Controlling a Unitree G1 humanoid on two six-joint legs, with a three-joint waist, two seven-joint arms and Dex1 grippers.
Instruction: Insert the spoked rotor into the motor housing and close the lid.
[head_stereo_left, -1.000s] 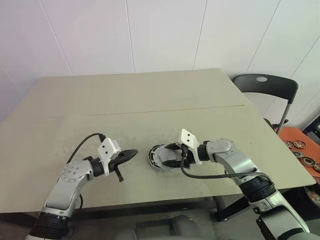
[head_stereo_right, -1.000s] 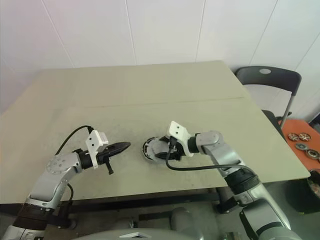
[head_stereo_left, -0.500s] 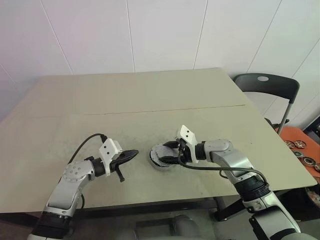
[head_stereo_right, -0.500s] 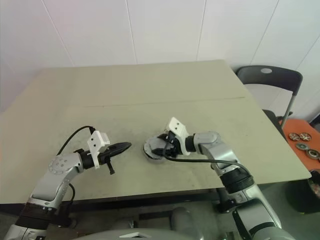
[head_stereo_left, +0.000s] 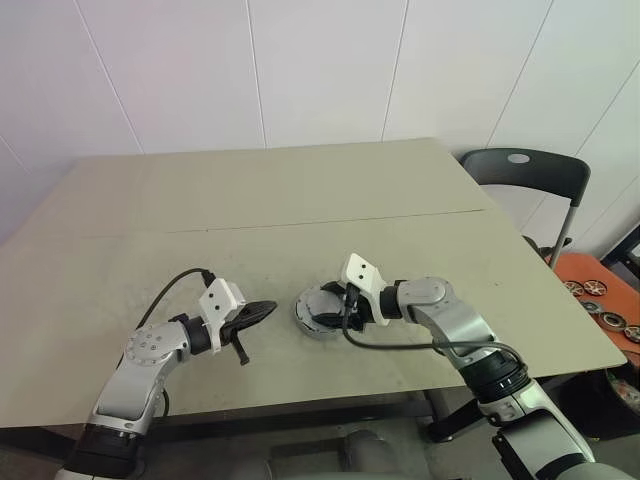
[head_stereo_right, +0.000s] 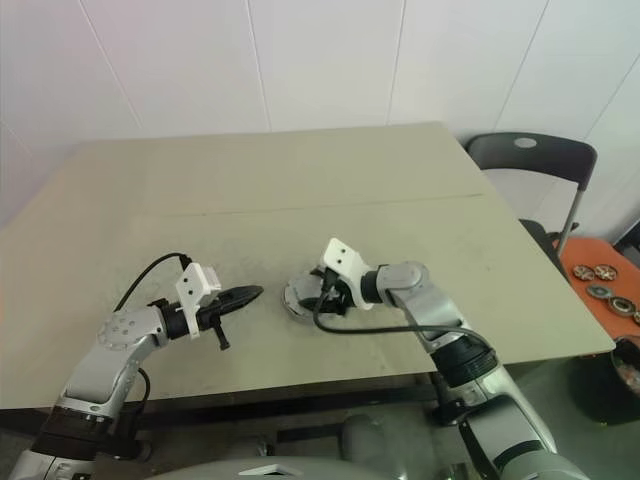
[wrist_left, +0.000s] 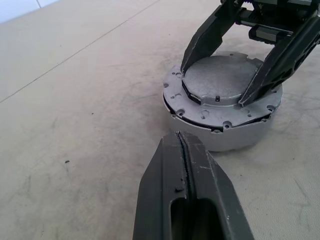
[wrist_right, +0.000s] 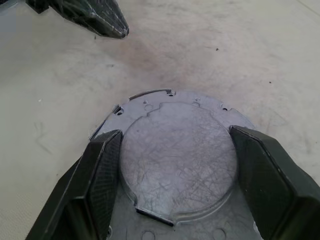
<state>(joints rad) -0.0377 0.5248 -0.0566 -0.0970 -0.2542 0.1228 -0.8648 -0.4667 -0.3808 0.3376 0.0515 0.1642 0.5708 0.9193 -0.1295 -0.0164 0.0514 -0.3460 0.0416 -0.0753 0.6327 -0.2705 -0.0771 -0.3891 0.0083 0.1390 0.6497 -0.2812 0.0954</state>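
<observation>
The motor housing (wrist_left: 220, 137), a squat silver puck, sits on the table near its front edge. The pale-grey lid (wrist_left: 220, 80) lies flat on top of it, covering the inside. My right gripper (head_stereo_left: 326, 312) comes in from the right, and its two black fingers (wrist_right: 100, 170) press against opposite sides of the lid's raised round centre (wrist_right: 180, 155). My left gripper (head_stereo_left: 262, 309) is shut and empty, pointing at the housing from the left with a short gap between them; its tip (wrist_left: 181, 142) is near the housing's wall. The spoked rotor is hidden.
The beige table (head_stereo_left: 300, 190) has a seam across its middle. A black chair (head_stereo_left: 525, 175) stands off the right edge. Beyond it, an orange tray (head_stereo_left: 600, 290) holds several small wheel-like parts.
My right wrist has turned a little and leaned slightly left over the lid. The lid has shifted left with my right gripper. The housing and left arm have stayed put.
</observation>
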